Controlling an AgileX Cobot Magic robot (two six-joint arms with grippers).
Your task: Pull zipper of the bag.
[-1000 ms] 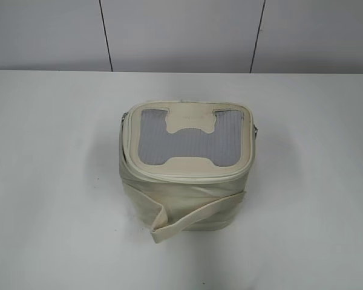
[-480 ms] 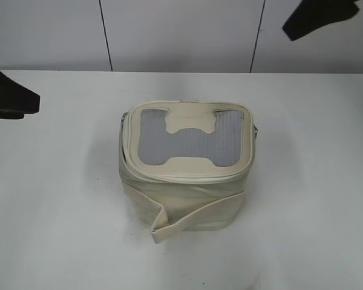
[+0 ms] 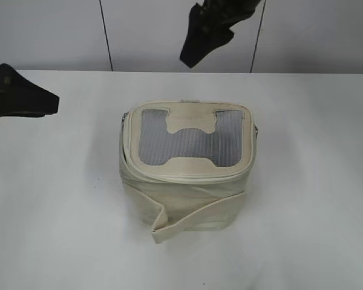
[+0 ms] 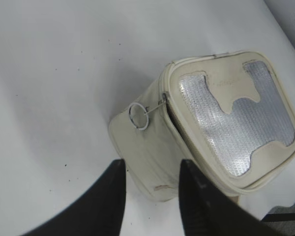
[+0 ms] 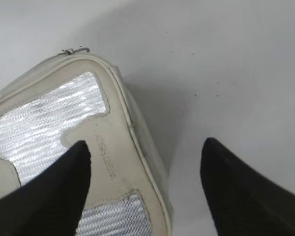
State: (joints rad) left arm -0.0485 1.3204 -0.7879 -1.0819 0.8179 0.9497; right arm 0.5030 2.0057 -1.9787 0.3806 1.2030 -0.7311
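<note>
The cream-white bag (image 3: 181, 193) stands upright at the middle of the table, its grey mesh top (image 3: 187, 142) facing up. The zipper (image 4: 171, 109) runs round the top rim, and a dark gap shows along it on the bag's left side. A silver ring pull (image 4: 137, 116) hangs there, and another small pull (image 5: 74, 50) sits at a far corner. My left gripper (image 4: 152, 164) is open, hovering left of the bag and holding nothing. My right gripper (image 5: 146, 145) is open wide, above the bag's back edge and clear of it.
The bag's loose cream strap (image 3: 193, 217) hangs across its front side. The white table (image 3: 314, 199) spreads all round the bag. A grey panelled wall (image 3: 48, 36) rises behind the table's far edge.
Both arms have come into the exterior view. The left came in from the left edge, and the right moved from the upper right to above the bag's back. The bag has not moved.
</note>
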